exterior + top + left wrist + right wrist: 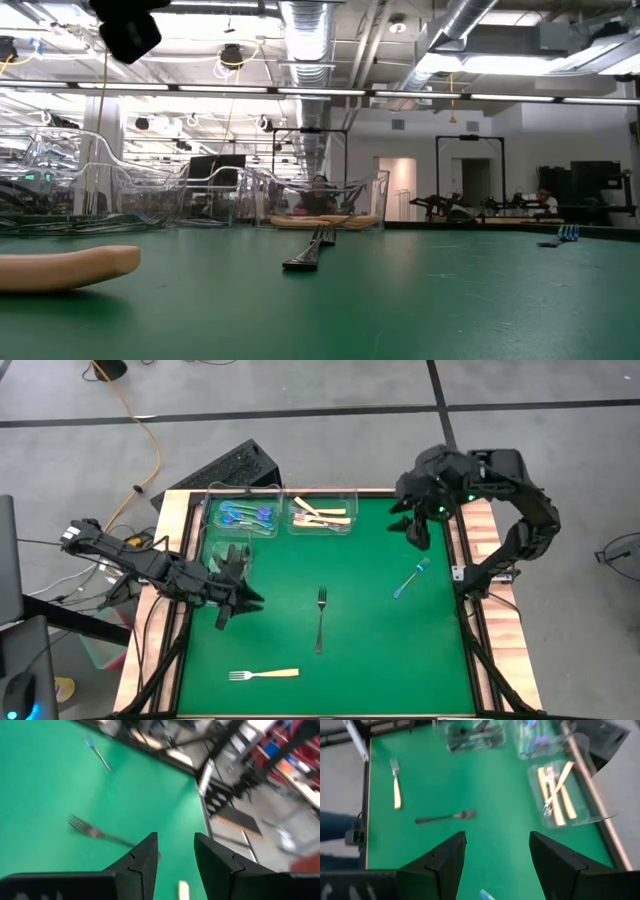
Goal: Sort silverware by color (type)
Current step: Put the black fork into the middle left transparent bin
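From my seat the table (380,650) is covered in a flat green mat with a matt, slightly felty look, framed by pale wooden boards with visible grain. Near the mat's middle I see a dark fork (320,618), dull grey metal with little shine. Toward the near edge from it lies a tan fork (262,674), its handle smooth and matt like wood or plastic, its tines bright silver metal. To the dark fork's right sits a blue fork (410,579), glossy and iridescent. At the far edge, the bins (322,512) are clear, glossy plastic that catches glare. Both my grippers, the left gripper (174,865) and the right gripper (496,865), have matt black plastic-looking fingers.
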